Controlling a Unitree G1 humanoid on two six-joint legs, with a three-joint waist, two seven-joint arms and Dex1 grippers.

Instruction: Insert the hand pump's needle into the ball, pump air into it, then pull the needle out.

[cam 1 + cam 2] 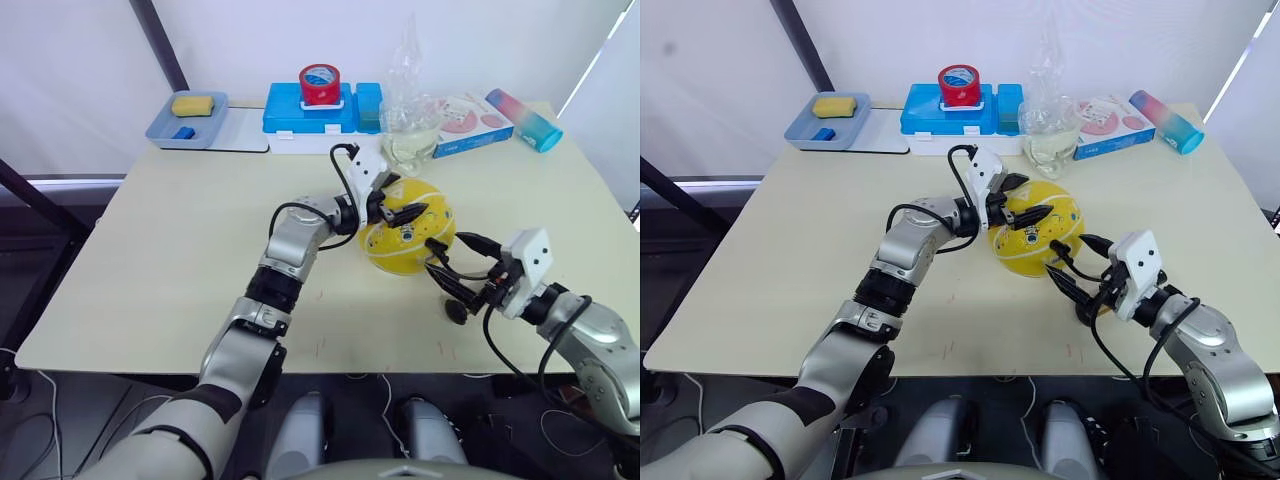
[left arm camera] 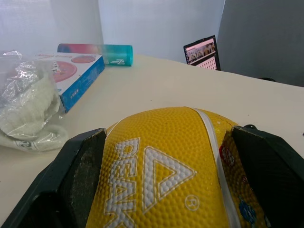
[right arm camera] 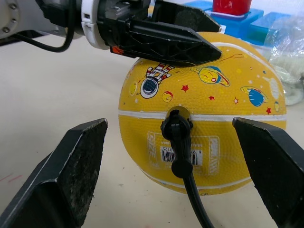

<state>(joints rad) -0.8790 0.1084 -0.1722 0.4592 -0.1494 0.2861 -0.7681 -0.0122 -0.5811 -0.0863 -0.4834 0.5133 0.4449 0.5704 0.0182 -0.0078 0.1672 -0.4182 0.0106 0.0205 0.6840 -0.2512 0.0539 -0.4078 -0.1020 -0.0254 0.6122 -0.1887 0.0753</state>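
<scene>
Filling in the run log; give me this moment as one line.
left gripper: open, straddling ball | needle fitting: seated in ball | right gripper: open, near hose

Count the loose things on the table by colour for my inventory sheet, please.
Yellow: 2, the ball and sponge
Red: 1, the tape roll
Blue: 3, the case, tray and small block
Pink-teal: 2, the box and tube
Clear: 1, the bag
Black: 1, the hand pump
White: 1, the flat board
Total: 11
</scene>
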